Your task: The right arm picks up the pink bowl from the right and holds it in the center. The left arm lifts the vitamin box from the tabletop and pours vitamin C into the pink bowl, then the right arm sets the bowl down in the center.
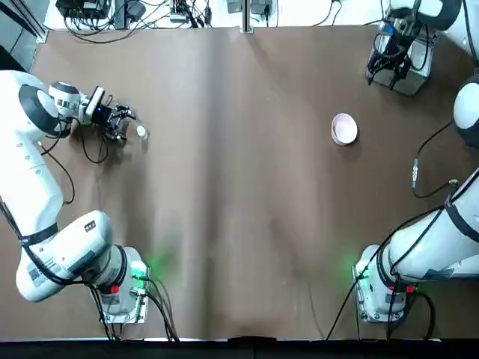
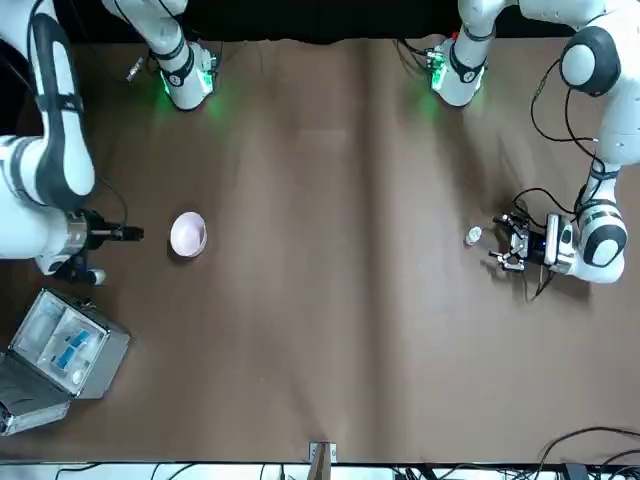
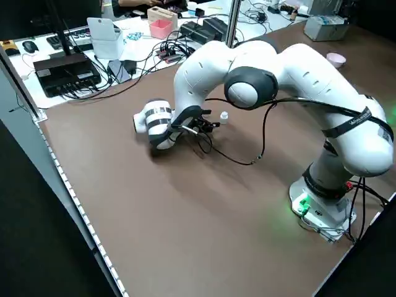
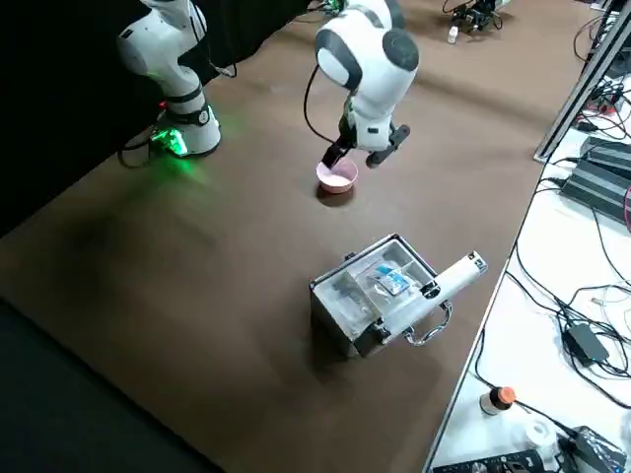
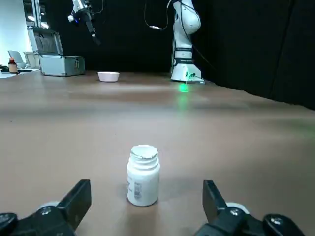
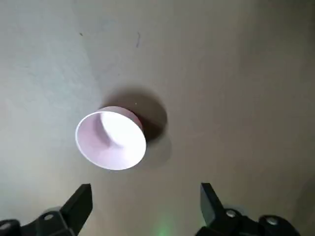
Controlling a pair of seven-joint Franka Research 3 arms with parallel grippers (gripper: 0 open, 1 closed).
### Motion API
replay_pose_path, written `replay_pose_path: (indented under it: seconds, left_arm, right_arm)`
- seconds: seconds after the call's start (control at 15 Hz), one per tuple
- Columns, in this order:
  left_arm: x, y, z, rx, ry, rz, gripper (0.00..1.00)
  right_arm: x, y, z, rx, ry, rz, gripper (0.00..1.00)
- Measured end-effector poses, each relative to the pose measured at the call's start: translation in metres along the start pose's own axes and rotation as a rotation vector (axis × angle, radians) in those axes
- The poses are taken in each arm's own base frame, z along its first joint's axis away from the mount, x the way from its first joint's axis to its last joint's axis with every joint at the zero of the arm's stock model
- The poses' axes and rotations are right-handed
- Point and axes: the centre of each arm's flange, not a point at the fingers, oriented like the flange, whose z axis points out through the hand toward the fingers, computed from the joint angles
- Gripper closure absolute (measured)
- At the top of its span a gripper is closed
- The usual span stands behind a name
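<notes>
Pale pink, the small round bowl sits on the brown counter beyond the right gripper's wide-open, empty fingers, which should straddle its rim squarely before closing gently, lest it tip.

You can see the brown table well, though the light on it is uneven. In the front view, your bowl has a small dark shadow just beside it. The right wrist view shows you a bright white shine inside the bowl and a round, dark shadow touching it. Little green lights glow on the arm bases and spill green onto the table. In the left wrist view, you get a black cloth that looks very dark, and the white bottle has a faint, soft shadow.
</notes>
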Motion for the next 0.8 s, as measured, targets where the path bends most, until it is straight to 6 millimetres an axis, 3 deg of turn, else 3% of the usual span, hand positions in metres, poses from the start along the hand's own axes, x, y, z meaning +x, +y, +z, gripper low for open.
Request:
replay_pose_path:
  seconds: [0.33, 0.4, 0.53, 0.6, 0.8]
  left_arm:
    - [-0.004, -0.012, 0.025, -0.028, 0.001, 0.092, 0.0]
    - [-0.006, -0.015, 0.031, -0.036, 0.0, 0.09, 0.0]
    - [-0.008, -0.017, 0.039, -0.045, -0.004, 0.088, 0.0]
    - [-0.008, -0.018, 0.041, -0.047, -0.003, 0.088, 0.0]
    - [-0.008, -0.018, 0.044, -0.051, 0.004, 0.091, 0.0]
  right_arm:
    - [-0.004, -0.001, 0.064, -0.011, -0.001, 0.0, 0.13]
    - [-0.006, -0.006, 0.071, -0.015, -0.01, -0.007, 0.2]
    - [-0.008, -0.011, 0.081, -0.021, -0.024, -0.016, 0.24]
    - [-0.008, -0.012, 0.085, -0.023, -0.026, -0.018, 0.33]
    - [-0.004, -0.018, 0.105, -0.033, -0.04, -0.025, 0.42]
